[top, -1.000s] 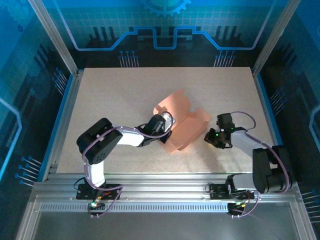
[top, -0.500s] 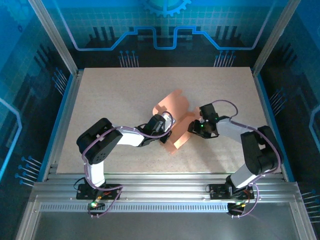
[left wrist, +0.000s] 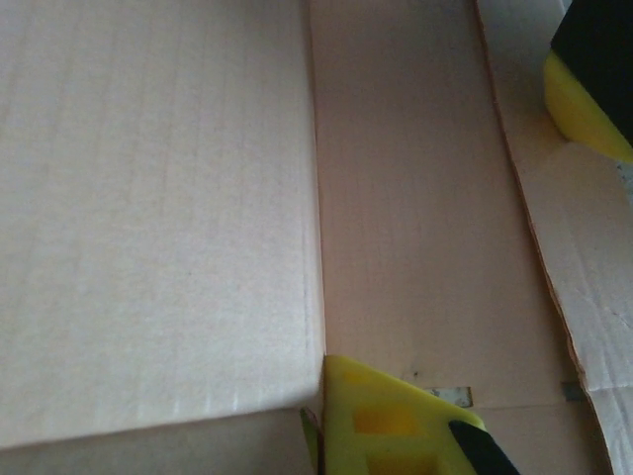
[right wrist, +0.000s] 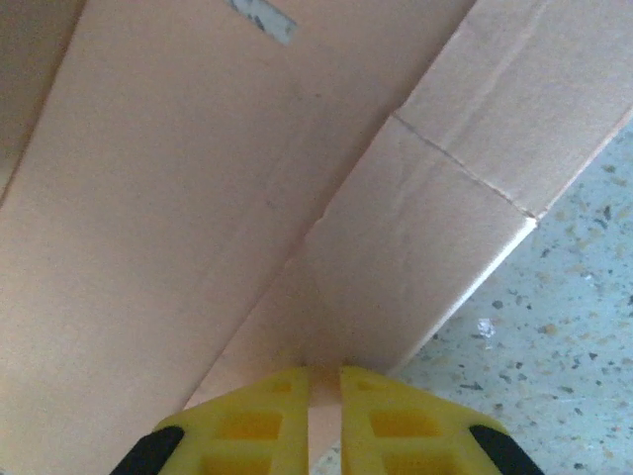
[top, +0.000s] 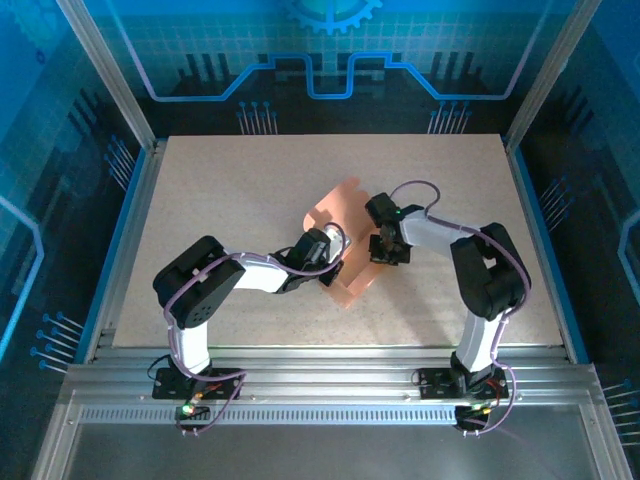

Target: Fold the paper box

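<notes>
Top external view: the paper box (top: 337, 208) stands half-raised on the counter (top: 220, 200). Your left fingers (left wrist: 386, 416) pinch a panel, your right fingers (right wrist: 396, 424) rest against a flap, and most folds seem undone.

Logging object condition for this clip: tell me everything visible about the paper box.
The paper box is plain salmon-orange cardboard, unprinted, with creases and die-cut flaps, half-folded: panels stand up off the table near its centre. The left end effector clamps one panel edge; the right end effector rests against a flap on its right side.
</notes>
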You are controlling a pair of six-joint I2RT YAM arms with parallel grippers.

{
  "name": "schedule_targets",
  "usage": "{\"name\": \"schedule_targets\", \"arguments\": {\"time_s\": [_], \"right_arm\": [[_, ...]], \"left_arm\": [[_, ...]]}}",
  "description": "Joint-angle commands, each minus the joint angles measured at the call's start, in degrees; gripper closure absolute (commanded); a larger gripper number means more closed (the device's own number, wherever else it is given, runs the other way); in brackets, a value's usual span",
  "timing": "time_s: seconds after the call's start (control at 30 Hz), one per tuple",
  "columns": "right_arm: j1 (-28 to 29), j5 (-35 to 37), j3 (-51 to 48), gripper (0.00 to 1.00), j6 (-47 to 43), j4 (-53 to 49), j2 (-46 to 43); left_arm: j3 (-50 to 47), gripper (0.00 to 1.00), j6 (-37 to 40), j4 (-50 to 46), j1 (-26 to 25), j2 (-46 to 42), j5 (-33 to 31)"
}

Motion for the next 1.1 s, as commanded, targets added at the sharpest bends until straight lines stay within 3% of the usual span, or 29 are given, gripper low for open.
{"name": "schedule_targets", "arguments": {"time_s": [0.0,0.13,0.23,0.33,0.47,0.63,0.83,0.97,1.07], "right_arm": [[1.3,-3.3,-5.7,0.84,2.7,2.3,2.8],[0.0,-3.6,-9.7,0.59,3.0,7.5,-4.9],[-1.0,-2.6,-11.3,0.52,2.1,9.0,-9.3],[-4.9,-10.0,-19.5,0.45,3.6,19.4,-15.2],[-9.8,-20.7,-27.6,0.43,6.7,32.4,-18.5],[-11.7,-27.9,-31.4,0.42,8.0,43.3,-16.7],[-11.9,-32.9,-31.7,0.43,10.3,53.8,-13.2],[-11.8,-36.7,-32.0,0.43,12.2,60.6,-12.7],[-11.4,-36.0,-31.6,0.44,11.1,59.4,-14.6]], "left_arm": [[-2.1,0.95,0.1,-6.9,0.4,1.9,1.4],[-1.8,0.95,-2.4,-7.0,1.6,2.2,3.9],[-1.0,0.95,-5.2,-8.0,2.1,2.9,4.0],[-1.2,0.96,-10.4,-5.8,4.0,3.6,8.2],[-2.0,0.96,-14.9,-2.8,5.9,4.4,13.4],[-1.2,0.96,-17.6,-2.3,7.2,5.7,18.0],[-2.9,0.97,-22.8,4.3,9.9,6.7,25.3],[-3.0,0.97,-23.1,4.5,10.3,6.7,25.6],[-3.0,0.96,-23.2,4.6,10.3,6.5,25.8]]}}
